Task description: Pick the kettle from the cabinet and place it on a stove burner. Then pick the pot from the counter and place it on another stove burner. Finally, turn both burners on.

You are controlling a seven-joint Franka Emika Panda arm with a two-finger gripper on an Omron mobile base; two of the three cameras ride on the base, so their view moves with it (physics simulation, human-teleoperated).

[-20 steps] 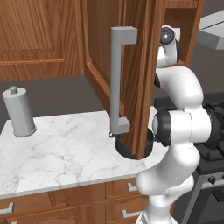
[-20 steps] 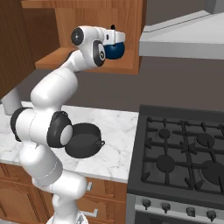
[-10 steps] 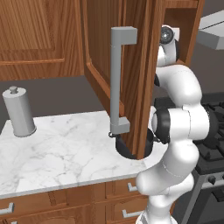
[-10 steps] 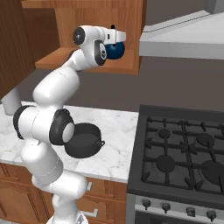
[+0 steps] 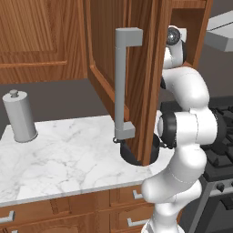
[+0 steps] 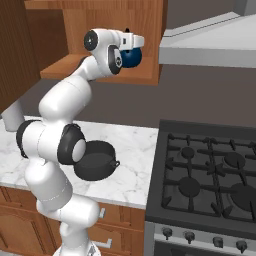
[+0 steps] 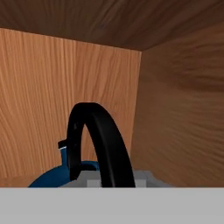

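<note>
The blue kettle [image 6: 132, 57] sits on the shelf of the open cabinet [image 6: 100, 75]. My gripper [image 6: 134, 41] is reached in over its top. In the hand view its black arched handle [image 7: 105, 140] runs down between the grey finger parts of my gripper [image 7: 116, 181], which is shut on it, with the blue body [image 7: 48, 177] below. The dark pot [image 6: 95, 160] rests on the marble counter [image 6: 130, 150] beside my arm, partly hidden by the cabinet door [image 5: 141, 68] in the left base view. The stove burners [image 6: 190, 186] lie to the right, bare.
The open door with its grey bar handle [image 5: 122, 82] hangs out over the counter just left of my arm. A tall grey canister [image 5: 19, 116] stands at the counter's far left. A range hood [image 6: 210, 45] juts out above the cooktop, right of the cabinet.
The kettle and pot stand where they were, but the arm has shifted a little to the right in the right base view. The base views are too coarse to show any move of the fingers.
</note>
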